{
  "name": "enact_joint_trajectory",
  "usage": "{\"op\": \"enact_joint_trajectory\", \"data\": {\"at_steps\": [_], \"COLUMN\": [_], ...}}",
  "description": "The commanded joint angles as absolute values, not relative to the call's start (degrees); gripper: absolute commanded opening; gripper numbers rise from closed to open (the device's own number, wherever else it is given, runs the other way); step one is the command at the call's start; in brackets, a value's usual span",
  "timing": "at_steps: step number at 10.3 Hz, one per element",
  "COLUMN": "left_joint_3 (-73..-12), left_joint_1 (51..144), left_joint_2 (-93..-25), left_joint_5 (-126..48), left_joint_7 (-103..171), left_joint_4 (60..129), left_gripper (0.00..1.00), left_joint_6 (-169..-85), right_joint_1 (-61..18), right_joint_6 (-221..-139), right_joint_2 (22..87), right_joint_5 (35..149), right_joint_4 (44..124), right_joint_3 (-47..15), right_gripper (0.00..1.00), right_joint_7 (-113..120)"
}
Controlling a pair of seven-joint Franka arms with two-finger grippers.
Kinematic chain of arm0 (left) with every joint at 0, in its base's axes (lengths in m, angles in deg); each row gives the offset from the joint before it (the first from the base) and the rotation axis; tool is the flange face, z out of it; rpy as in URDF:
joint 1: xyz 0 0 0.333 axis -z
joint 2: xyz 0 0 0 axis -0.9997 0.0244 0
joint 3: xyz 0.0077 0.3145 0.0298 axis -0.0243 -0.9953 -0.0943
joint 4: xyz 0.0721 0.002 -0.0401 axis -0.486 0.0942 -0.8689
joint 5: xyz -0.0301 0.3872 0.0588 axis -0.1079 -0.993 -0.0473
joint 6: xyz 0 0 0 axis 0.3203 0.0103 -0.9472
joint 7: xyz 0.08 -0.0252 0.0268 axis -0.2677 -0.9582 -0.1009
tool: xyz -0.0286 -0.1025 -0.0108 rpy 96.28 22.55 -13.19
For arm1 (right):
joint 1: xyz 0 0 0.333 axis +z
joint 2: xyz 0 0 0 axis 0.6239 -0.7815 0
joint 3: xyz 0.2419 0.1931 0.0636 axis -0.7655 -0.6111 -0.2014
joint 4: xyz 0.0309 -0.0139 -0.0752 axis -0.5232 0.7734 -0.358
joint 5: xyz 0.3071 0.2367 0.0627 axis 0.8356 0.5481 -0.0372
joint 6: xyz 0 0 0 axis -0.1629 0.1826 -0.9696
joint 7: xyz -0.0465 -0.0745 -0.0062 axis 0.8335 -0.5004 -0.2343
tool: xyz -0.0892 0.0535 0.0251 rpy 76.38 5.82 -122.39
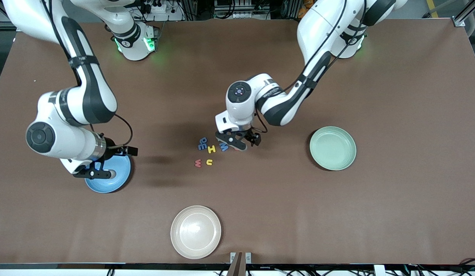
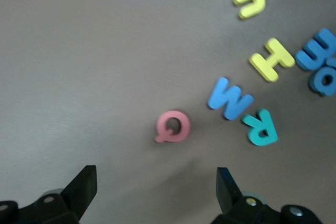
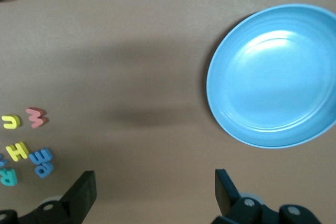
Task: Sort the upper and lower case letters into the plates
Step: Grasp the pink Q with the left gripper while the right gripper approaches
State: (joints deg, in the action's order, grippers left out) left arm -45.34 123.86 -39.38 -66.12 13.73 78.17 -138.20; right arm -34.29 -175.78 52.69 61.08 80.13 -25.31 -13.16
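Small foam letters lie in a cluster mid-table: a pink Q (image 2: 173, 127), a blue M (image 2: 230, 99), a teal R (image 2: 261, 128), a yellow H (image 2: 271, 59), a yellow u (image 2: 250, 1), a pink w (image 1: 198, 163) and two blue letters (image 1: 202, 143) touching each other. My left gripper (image 1: 245, 142) hangs open and empty over the cluster's edge toward the left arm's end, and the pink Q lies just ahead of its fingertips (image 2: 84, 182). The mint green plate (image 1: 332, 148) is empty. My right gripper (image 1: 93, 173) is open and empty over the rim of the empty blue plate (image 3: 275, 74).
A cream-beige plate (image 1: 195, 231) sits empty near the table's front edge, nearer to the front camera than the letters. Brown tabletop stretches between the letters and each plate.
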Motion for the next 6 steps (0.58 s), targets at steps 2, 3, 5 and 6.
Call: {"op": "enact_joint_trajectory", "data": {"at_steps": [2,3,5,6], "left_joint_3": [-46.1,-47.3,-47.6,-47.6], "left_joint_1": [124.3,124.5,124.7,125.2], "left_joint_2": [-35.4,-35.0,-34.3,-34.2], "left_joint_5": [-67.8,-67.8,-67.7,-67.7], "left_joint_7": [13.2,13.2,13.1,12.7], "left_joint_4": [76.5,76.5,76.5,76.5], "left_gripper": [1.00,1.00,1.00,0.98], "left_joint_6": [-142.4,-142.9,-143.4,-143.5], "right_joint_1": [-35.1,-35.3,-37.5,-37.5], "right_joint_6": [-175.3,-175.4,-175.4,-176.0], "right_joint_2": [46.0,45.3,44.0,43.0], "right_joint_5": [62.4,62.6,62.7,62.7], "right_joint_4": [72.7,71.9,71.6,71.6], "right_joint_3": [-25.7,-25.4,-25.4,-25.4], "right_gripper": [1.00,1.00,1.00,1.00], "right_joint_7": [-13.9,-14.7,-15.8,-16.1]}}
